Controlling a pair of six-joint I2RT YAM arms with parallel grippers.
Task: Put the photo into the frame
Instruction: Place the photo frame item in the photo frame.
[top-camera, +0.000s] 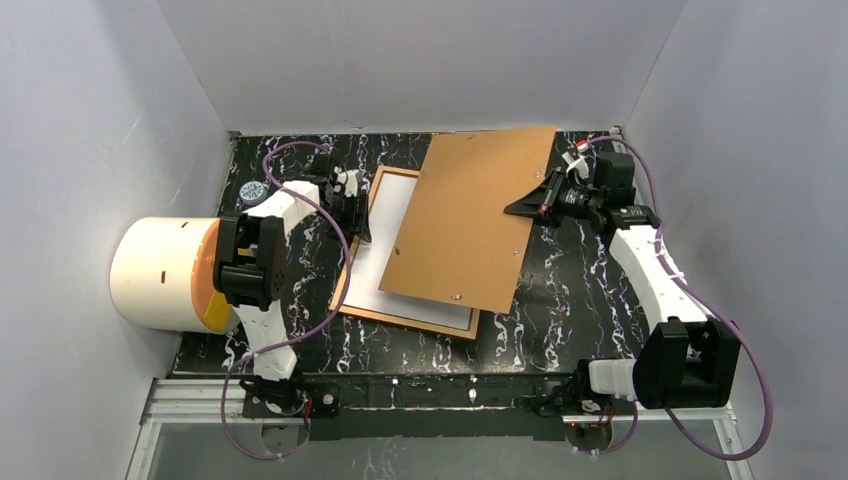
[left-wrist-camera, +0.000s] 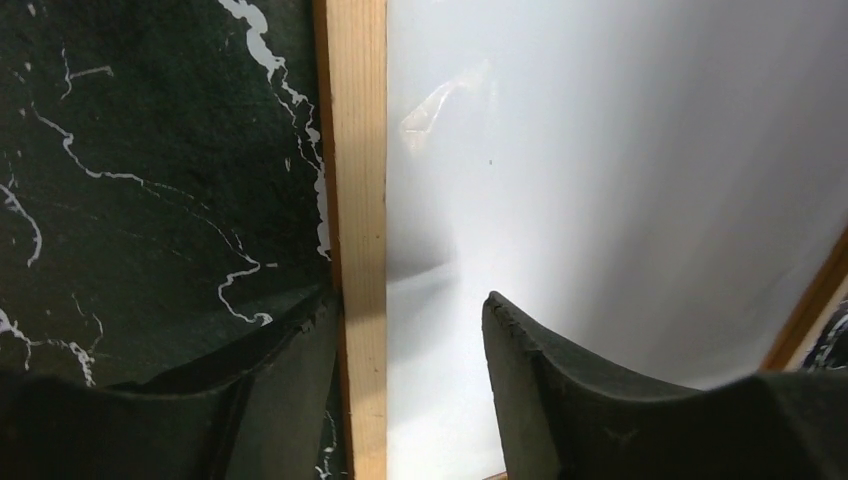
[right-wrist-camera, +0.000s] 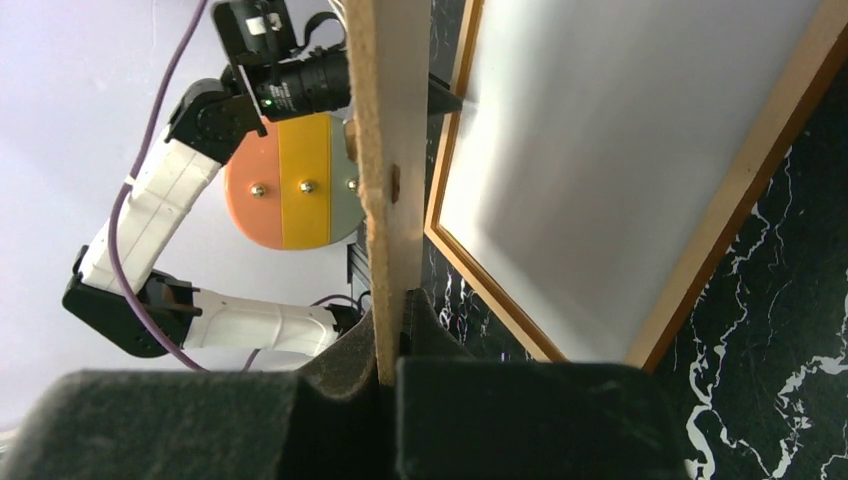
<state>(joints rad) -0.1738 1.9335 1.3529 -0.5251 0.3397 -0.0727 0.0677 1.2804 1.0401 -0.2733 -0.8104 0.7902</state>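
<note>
Paper such as the photo (top-camera: 385, 230) handles light and limp and creases easily. It lies inside the frame (top-camera: 405, 320) on the desk (top-camera: 560, 300), white side up, so I judge its printed side faces down toward the glass, which cannot be seen. It is best shifted by pressing or nudging at an edge or corner, not pinched mid-sheet. Frame wood is thin but stiff, and any glass under it would be fragile, so the rails are the place to hold. Its long axis seems to run from near to far, leaning a little right as it goes, though the board (top-camera: 475, 215) hides the far right part. Which end of the print is its top cannot be told. At the left rail the left fingers (left-wrist-camera: 560, 400) stand apart, one tip on the desk side and one over the white sheet, gripping nothing. Farther off, the right fingers (right-wrist-camera: 500, 420) are clenched on the board's right edge, holding it slanted above the frame. Whether its low edge touches the frame I cannot tell.
</note>
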